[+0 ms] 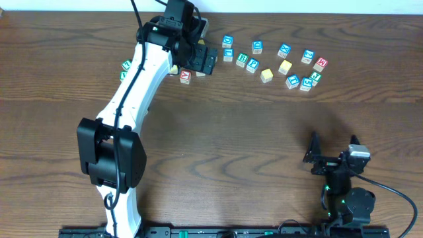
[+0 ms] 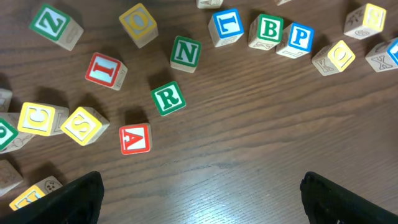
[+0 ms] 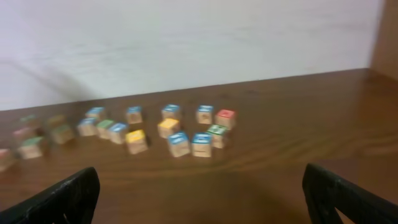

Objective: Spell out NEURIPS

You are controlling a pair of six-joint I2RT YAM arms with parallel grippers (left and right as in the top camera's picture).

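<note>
Black and matte, the two fingers of the left pincer (image 2: pixel 202 202) stand as far apart as they go at the bottom corners of the wrist view. They hold nothing and touch nothing, and only bare table (image 2: pixel 261 143) lies in the gap. The right pincer (image 3: pixel 205 199) is spread just as wide and is also empty. It is raised over the near right part of the table, well apart from the blocks. In its own view the blocks are a blurred row far off, with letters too soft to read.

The tabletop is dark brown wood with long streaky grain and a faint sheen. The blocks are small cubes of pale, unvarnished-looking wood with square edges. Each has a coloured top face framing a letter.

Under the left pincer's camera, the green N block (image 2: pixel 186 52) lies just above the green R block (image 2: pixel 168 98), the two near but apart. The red I block (image 2: pixel 106 70) sits to the left of the N, turned at a slant. The yellow S block (image 2: pixel 84 124) lies further left, tilted, against a yellow C block (image 2: pixel 40 118). The blue P block (image 2: pixel 300 38) is at the upper right, touching a green B block (image 2: pixel 269 30). A yellow block at the lower left lies closest to the open fingers. I cannot pick out an E or a U in any view.
</note>
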